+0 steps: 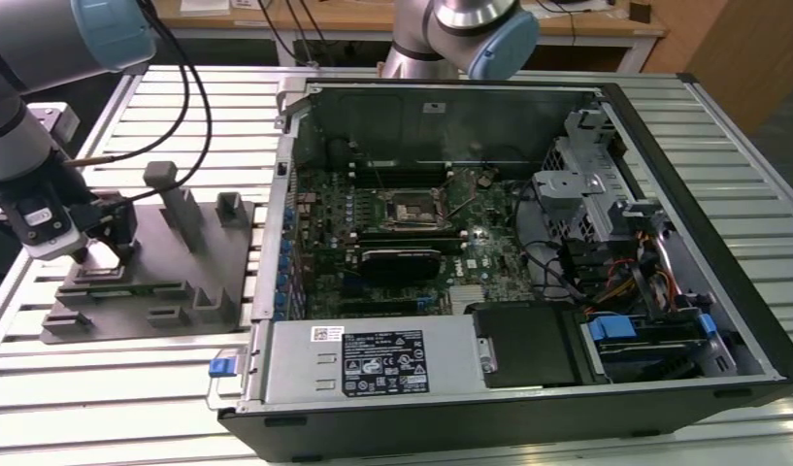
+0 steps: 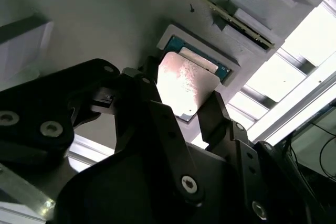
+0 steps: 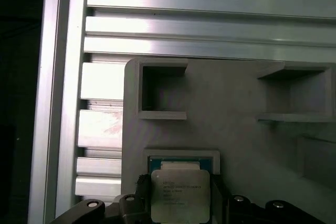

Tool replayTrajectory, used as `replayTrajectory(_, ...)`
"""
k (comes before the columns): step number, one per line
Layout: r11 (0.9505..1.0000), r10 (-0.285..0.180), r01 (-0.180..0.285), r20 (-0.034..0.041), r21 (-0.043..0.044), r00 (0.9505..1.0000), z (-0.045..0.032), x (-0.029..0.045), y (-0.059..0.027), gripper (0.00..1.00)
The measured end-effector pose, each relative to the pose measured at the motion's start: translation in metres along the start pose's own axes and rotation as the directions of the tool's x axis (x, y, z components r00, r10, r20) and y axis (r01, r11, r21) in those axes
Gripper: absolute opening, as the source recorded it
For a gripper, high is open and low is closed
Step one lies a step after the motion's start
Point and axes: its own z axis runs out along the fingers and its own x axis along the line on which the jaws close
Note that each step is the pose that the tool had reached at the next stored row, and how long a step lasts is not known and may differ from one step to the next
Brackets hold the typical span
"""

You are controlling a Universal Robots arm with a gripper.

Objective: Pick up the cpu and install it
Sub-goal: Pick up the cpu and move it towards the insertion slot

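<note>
The cpu (image 2: 185, 85), a small flat silvery square, sits between my gripper's (image 2: 184, 95) two black fingers, which press on two opposite edges. In the first wrist view the cpu (image 3: 180, 195) with its blue-green rim still sits in a shallow square pocket (image 3: 181, 160) in the grey fixture (image 3: 236, 93). In the exterior view my gripper (image 1: 98, 254) is down at the left edge of the fixture (image 1: 176, 282), at that view's left. The black socket frame (image 1: 406, 207) lies on the motherboard inside the open computer case (image 1: 681, 146).
The fixture carries upright grey posts (image 1: 176, 199) and other recesses (image 3: 163, 90). The table (image 1: 124, 388) is ribbed aluminium slats. A second arm's base (image 1: 468, 29) stands behind the case. Cables (image 1: 189, 78) hang over the fixture. A power supply (image 1: 370, 359) fills the case's near side.
</note>
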Motion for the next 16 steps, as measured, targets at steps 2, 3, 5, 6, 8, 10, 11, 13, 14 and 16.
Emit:
replayTrajectory(2, 1.0000, 0.000, 0.000, 0.0000, 0.0000, 1.0000, -0.0020, 0.0000, 0.0001, 0.54)
replayTrajectory(3, 1.0000, 0.000, 0.000, -0.0001, 0.0000, 1.0000, -0.0034, 0.0000, 0.0002, 0.54)
replayTrajectory(5, 1.0000, 0.000, 0.000, -0.0001, 0.0000, 1.0000, -0.0065, 0.0000, 0.0003, 0.54)
replayTrajectory(6, 1.0000, 0.000, 0.000, 0.0000, 0.0001, 1.0000, -0.0083, 0.0000, 0.0004, 0.54)
replayTrajectory(8, 1.0000, 0.000, 0.000, 0.0000, 0.0000, 1.0000, -0.0120, -0.0001, 0.0006, 0.54)
replayTrajectory(10, 1.0000, 0.000, 0.000, 0.0000, 0.0000, 1.0000, -0.0153, -0.0001, 0.0008, 0.54)
replayTrajectory(11, 1.0000, 0.000, 0.000, 0.0000, 0.0000, 1.0000, -0.0170, -0.0001, 0.0008, 0.54)
replayTrajectory(13, 1.0000, 0.000, 0.000, 0.0000, 0.0000, 1.0000, -0.0203, -0.0001, 0.0010, 0.54)
replayTrajectory(14, 1.0000, 0.000, 0.000, 0.0000, -0.0002, 1.0000, -0.0222, -0.0001, 0.0011, 0.54)
replayTrajectory(16, 1.0000, 0.000, 0.000, 0.0000, -0.0003, 1.0000, -0.0248, -0.0001, 0.0012, 0.54)
